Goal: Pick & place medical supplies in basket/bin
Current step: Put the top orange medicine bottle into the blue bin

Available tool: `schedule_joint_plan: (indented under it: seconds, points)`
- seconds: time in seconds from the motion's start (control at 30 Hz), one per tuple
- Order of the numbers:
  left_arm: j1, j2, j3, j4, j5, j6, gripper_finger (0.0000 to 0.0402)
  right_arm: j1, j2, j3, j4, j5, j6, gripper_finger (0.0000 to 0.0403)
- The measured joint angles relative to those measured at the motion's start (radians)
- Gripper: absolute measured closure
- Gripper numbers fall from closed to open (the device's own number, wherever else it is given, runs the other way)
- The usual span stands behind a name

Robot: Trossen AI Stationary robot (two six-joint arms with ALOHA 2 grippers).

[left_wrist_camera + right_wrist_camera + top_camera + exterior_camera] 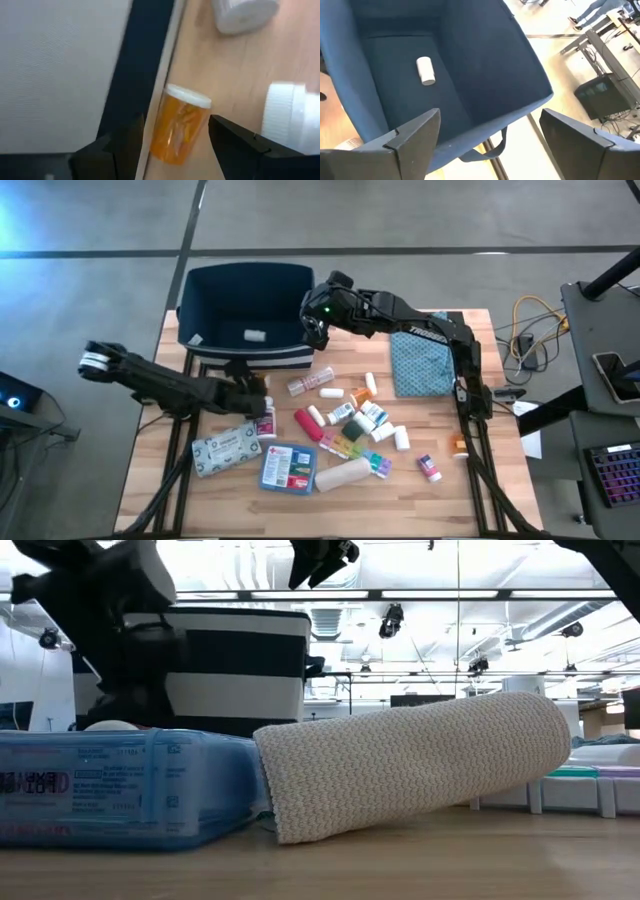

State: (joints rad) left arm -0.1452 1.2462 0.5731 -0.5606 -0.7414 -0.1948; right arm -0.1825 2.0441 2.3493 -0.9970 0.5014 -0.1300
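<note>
The left arm reaches in from the table's left edge, stretched low and nearly level toward the middle. Its dark 2-finger left gripper (262, 412) sits close above the table with its jaws parted, 1 finger on each side of a small orange pill bottle with a white cap (180, 125); contact cannot be made out. The right arm rises from the table's right side, bends at the elbow and extends left to about the middle. Its dark 2-finger right gripper (490, 137) hangs high, jaws spread wide and holding nothing.
</note>
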Motion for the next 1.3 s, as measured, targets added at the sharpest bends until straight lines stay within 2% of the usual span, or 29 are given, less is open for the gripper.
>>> schedule_joint_plan:
  seconds: [0.13,0.37,0.57,0.67,0.73,0.93,1.0,1.1,1.3]
  points:
    - [0.000,0.091,0.004,0.003,0.002,-0.003,0.0197,0.000,0.000,0.000,0.000,0.000,0.004,0.0074]
    - [0.009,0.221,-0.002,0.018,-0.013,-0.098,0.0197,0.000,0.000,0.000,-0.001,-0.001,0.025,0.0074]
    - [0.011,0.260,0.000,0.036,-0.031,-0.106,0.0202,0.000,0.000,0.000,-0.002,-0.002,0.026,0.0074]
    - [0.011,0.254,0.000,0.042,0.022,-0.106,0.0223,0.000,0.000,0.000,-0.002,-0.003,0.026,0.0074]
    - [0.011,0.253,-0.003,0.055,0.126,-0.112,0.0247,0.000,0.000,0.000,-0.002,-0.003,0.026,0.0074]
    - [0.013,0.253,0.004,0.055,0.167,-0.132,0.0349,-0.001,0.000,-0.001,-0.002,-0.005,0.026,0.0074]
    - [0.016,0.242,0.018,0.042,0.211,-0.145,0.0383,-0.001,0.000,-0.001,-0.002,-0.005,0.026,0.0074]
    - [0.009,0.223,0.060,-0.008,0.268,-0.208,0.0396,-0.001,0.000,-0.001,-0.003,-0.007,0.018,0.0074]
    - [-0.018,0.135,0.231,-0.163,0.316,-0.333,0.0401,-0.001,-0.003,-0.001,-0.059,-0.008,-0.027,0.0074]
